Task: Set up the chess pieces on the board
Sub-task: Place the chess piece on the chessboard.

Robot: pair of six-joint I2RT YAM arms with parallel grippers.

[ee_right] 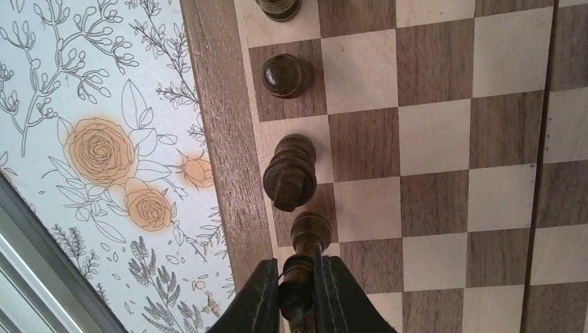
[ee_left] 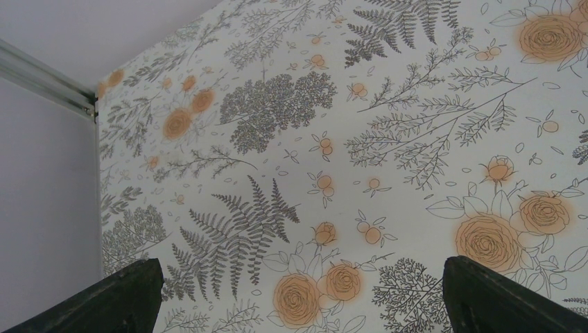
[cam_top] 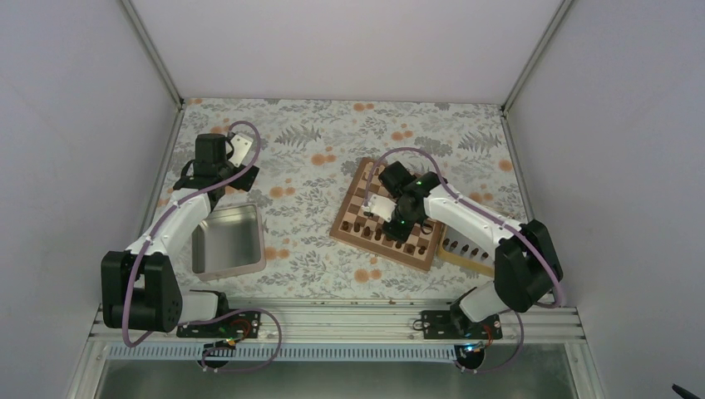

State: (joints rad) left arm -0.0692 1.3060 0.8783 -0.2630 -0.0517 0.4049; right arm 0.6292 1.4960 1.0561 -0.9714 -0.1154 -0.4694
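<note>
The board (cam_top: 359, 193) lies right of centre, turned at an angle, with dark chess pieces (cam_top: 391, 237) in rows along its near side. My right gripper (cam_top: 372, 212) hangs over the middle of the board's near side. In the right wrist view this gripper (ee_right: 297, 291) is shut on a dark turned piece (ee_right: 305, 239) above the edge column of the board (ee_right: 430, 139). Three more dark pieces (ee_right: 290, 172) (ee_right: 284, 75) (ee_right: 279, 7) stand further along that column. My left gripper (cam_top: 241, 150) (ee_left: 305, 305) is open over the floral cloth at the far left, with nothing between its fingers.
A grey metal tin (cam_top: 229, 241) sits near the left arm. A light wooden tray (cam_top: 465, 253) with small pieces lies against the board's right side, partly under the right arm. Frame posts and white walls close in the table.
</note>
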